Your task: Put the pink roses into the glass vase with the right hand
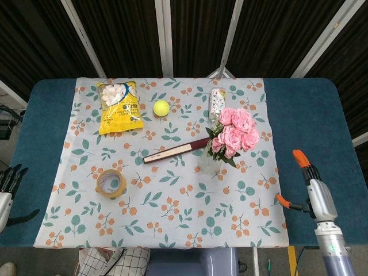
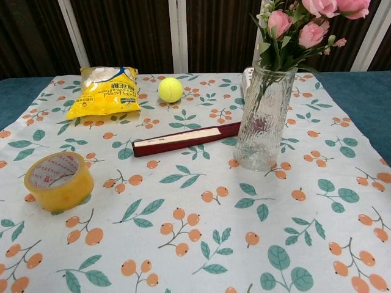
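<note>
The pink roses point(image 1: 236, 132) point(image 2: 308, 24) stand with their stems in the glass vase point(image 2: 263, 122) point(image 1: 208, 165), the blooms leaning to the right. My right hand point(image 1: 310, 184) is over the blue table edge, well to the right of the vase and apart from the flowers; its orange-tipped fingers are spread with nothing in them. It does not show in the chest view. My left hand point(image 1: 7, 187) lies at the far left edge of the table, fingers apart, holding nothing.
On the floral cloth point(image 1: 172, 190) lie a yellow snack bag point(image 1: 119, 107), a tennis ball point(image 1: 161, 107), a dark red folded fan point(image 1: 175, 151), a roll of tape point(image 1: 111, 183) and a small bottle point(image 1: 217, 103) behind the vase.
</note>
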Controlling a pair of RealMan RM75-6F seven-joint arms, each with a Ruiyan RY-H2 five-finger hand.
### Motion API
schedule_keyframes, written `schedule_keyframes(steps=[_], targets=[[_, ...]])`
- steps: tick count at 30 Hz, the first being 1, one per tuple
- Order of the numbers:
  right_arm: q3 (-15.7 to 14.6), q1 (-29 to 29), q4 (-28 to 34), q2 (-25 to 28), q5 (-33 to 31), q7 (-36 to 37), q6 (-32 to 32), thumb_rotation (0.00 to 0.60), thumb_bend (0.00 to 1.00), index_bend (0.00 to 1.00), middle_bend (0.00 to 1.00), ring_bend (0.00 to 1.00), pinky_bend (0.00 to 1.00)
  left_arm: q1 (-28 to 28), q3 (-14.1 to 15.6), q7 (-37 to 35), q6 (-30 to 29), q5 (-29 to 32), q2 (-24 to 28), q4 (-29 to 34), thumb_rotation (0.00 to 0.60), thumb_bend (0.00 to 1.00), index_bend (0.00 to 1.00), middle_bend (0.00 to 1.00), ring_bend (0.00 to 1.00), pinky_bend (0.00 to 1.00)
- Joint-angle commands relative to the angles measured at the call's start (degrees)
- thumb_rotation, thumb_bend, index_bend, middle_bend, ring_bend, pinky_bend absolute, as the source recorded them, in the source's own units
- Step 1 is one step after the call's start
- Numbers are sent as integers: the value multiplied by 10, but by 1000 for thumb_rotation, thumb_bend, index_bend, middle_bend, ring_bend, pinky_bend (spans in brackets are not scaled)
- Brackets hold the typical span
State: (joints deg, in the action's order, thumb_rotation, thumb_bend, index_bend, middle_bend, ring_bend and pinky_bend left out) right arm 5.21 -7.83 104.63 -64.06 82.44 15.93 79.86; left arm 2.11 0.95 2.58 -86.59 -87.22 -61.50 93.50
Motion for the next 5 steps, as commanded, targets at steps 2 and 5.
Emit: schedule_keyframes(steps=[2,5], targets=[[-47,36,-79,31,70,-71,43,600,222,0,0,0,0,-13,2,27,-24,-12,-12,-13,600,0,0,0,0,0],[-54,44,-120,23,97,-143,65,600,222,0,0,0,0,-18,4,41,-35,-18,-18,-19,600,0,0,0,0,0]])
